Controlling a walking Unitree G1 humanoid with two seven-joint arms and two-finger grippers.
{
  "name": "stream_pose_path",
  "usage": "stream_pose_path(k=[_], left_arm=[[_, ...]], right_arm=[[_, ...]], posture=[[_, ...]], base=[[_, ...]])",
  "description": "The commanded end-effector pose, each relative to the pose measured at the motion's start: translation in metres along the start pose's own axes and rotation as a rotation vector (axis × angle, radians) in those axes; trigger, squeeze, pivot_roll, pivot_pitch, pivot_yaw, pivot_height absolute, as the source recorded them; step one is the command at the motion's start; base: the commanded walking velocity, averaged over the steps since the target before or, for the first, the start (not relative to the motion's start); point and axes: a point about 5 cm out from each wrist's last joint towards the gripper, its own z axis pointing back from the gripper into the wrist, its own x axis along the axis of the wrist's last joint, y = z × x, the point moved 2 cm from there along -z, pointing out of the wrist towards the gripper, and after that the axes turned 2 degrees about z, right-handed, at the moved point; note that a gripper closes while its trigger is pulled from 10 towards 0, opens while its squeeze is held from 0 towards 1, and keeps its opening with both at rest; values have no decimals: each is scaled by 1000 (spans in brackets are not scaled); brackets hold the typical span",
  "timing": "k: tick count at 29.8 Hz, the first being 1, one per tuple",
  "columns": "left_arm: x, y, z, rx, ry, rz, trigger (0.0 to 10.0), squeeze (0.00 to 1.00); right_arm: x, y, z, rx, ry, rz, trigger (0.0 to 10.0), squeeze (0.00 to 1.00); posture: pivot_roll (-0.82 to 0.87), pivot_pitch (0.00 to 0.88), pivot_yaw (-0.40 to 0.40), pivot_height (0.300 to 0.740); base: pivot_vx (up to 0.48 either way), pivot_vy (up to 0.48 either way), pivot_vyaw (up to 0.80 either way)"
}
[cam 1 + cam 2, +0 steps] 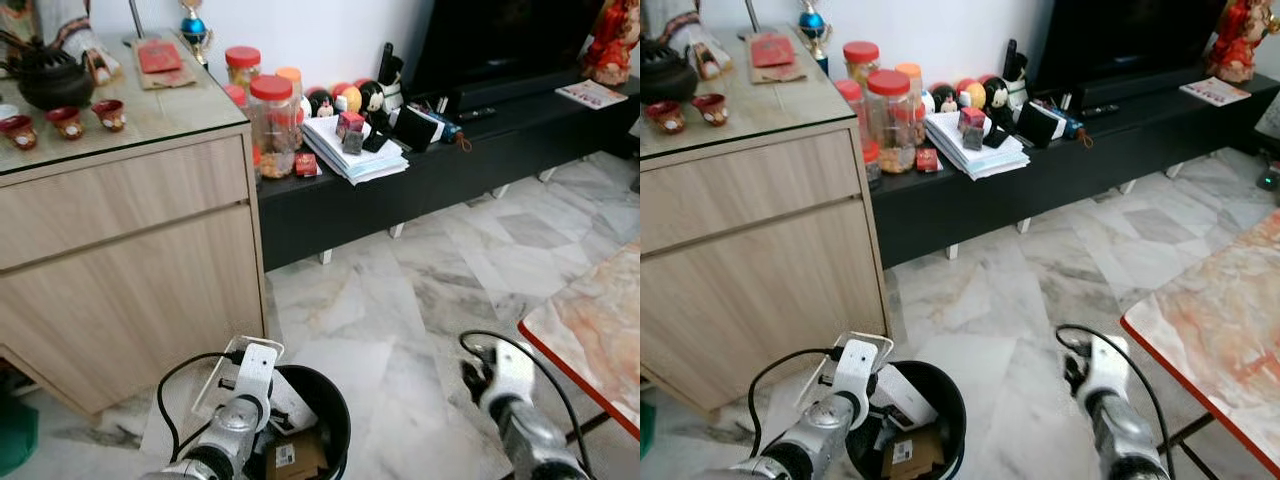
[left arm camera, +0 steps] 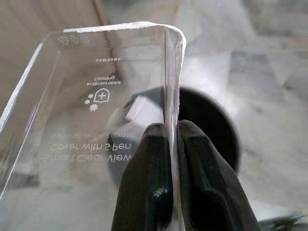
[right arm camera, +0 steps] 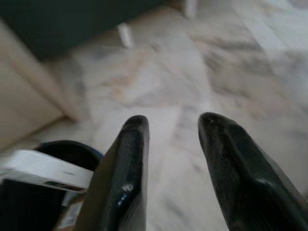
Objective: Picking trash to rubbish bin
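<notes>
The left gripper point(image 2: 171, 144) is clamped on the edge of a clear plastic packaging tray point(image 2: 96, 110), its two black fingers point(image 2: 149, 163) pressed together on the thin wall. The tray carries mirrored printed lettering and is held just above the near left rim of the black rubbish bin point(image 1: 335, 400), which stands on the marble floor point(image 1: 400, 290). Inside the bin lie a white box point(image 1: 902, 395) and a brown cardboard piece point(image 1: 295, 458) with a small label.

Left of the bin and behind it stands a wooden cabinet point(image 1: 130, 270) with a glass top, bearing a dark teapot point(image 1: 50, 75) and small red cups point(image 1: 65, 122). Beyond the bin, further from the robot, a low black TV bench point(image 1: 400, 185) holds red-lidded jars point(image 1: 272, 125), a stack of papers point(image 1: 350, 150) and small round figurines point(image 1: 350, 98).

To the right of the bin, well apart from it, the right gripper point(image 3: 173, 130) hangs over bare floor with its fingers spread and nothing between them. Further right again is the corner of a marble-patterned table point(image 1: 590, 330) with a red edge.
</notes>
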Motion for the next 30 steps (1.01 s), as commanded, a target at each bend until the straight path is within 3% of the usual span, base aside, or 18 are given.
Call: stream_pose_path(k=[1, 3, 5, 6, 9, 17, 18, 19, 20, 21, 22, 30], left_arm=[[9, -9, -2, -41, -17, 40, 10000, 0], [12, -11, -3, -50, -22, 56, 10000, 0], [20, -17, -4, -89, -39, 45, 10000, 0], [20, -17, -4, -89, -39, 45, 10000, 0], [32, -29, -6, -172, -71, 92, 10000, 0], [36, -35, -5, -240, -83, 132, 10000, 0], [36, -36, -5, -245, -84, 130, 10000, 106], [36, -36, -5, -248, -85, 137, 10000, 506], [36, -36, -5, -251, -86, 142, 10000, 753], [36, -36, -5, -253, -86, 146, 10000, 753], [35, -36, -5, -257, -79, 138, 10000, 1000], [30, -35, -4, -265, -69, 152, 10000, 1000]], right_arm=[[12, 11, -5, 72, -25, 40, 10000, 0], [17, 17, -7, 103, -34, 45, 10000, 0], [26, 36, -11, 205, -38, 100, 10000, 0], [26, 36, -11, 205, -38, 100, 10000, 0], [43, 55, -15, 305, -90, 156, 10000, 0], [55, 61, -15, 343, -130, 192, 10000, 0], [55, 61, -15, 346, -131, 194, 10000, 0], [56, 62, -15, 349, -134, 197, 10000, 0], [56, 62, -14, 353, -135, 198, 10000, 0], [57, 62, -14, 356, -135, 199, 10000, 0], [57, 61, -14, 355, -137, 204, 10000, 0], [60, 59, -13, 354, -149, 213, 10000, 0]], posture=[[-92, 52, -84, 740], [-92, 52, -84, 740], [-101, 57, -87, 740], [-101, 57, -87, 740], [-107, 66, -93, 740], [-114, 75, -95, 740], [-114, 75, -95, 740], [-115, 76, -94, 740], [-117, 76, -94, 740], [-117, 76, -94, 740], [-117, 76, -95, 740], [-115, 83, -103, 740]], base=[[0, 0, 0], [0, 0, 0], [0, 0, 0], [0, 0, 0], [0, 0, 0], [0, 0, 0], [0, 0, 0], [0, 0, 0], [0, 0, 0], [0, 0, 0], [0, 0, 0], [0, 0, 0]])
